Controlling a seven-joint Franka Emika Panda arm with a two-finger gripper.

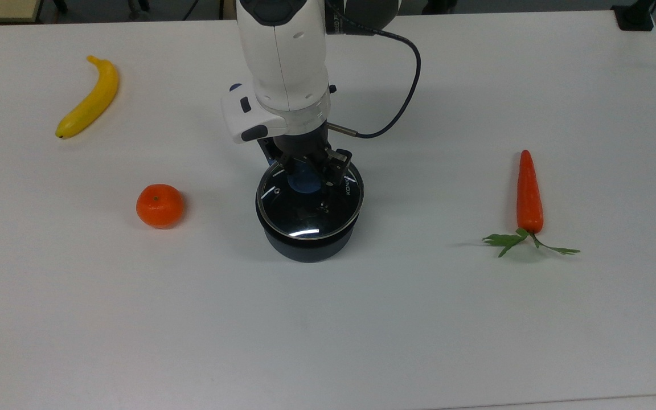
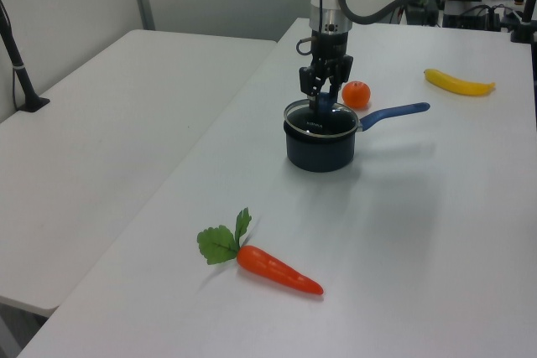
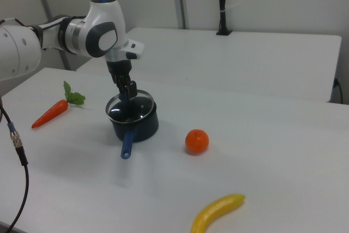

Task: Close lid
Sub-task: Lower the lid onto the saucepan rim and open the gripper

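The round glass lid (image 1: 305, 213) with its blue knob lies over the mouth of the dark saucepan (image 1: 308, 247) in the middle of the white table. My gripper (image 1: 306, 172) comes straight down from above and is shut on the knob, one finger on each side. In the left view the lid (image 2: 337, 123) sits at the rim of the saucepan (image 2: 317, 153) under my gripper (image 2: 323, 100). In the right view the lid (image 3: 139, 107) looks slightly tilted on the saucepan (image 3: 143, 128), with my gripper (image 3: 126, 93) over it. I cannot tell whether it rests fully on the rim.
The saucepan's blue handle (image 2: 394, 111) sticks out toward the arm's base. An orange (image 1: 159, 205) lies to the top view's left of the pan and a banana (image 1: 90, 97) farther left and back. A carrot (image 1: 529, 193) lies at the top view's right.
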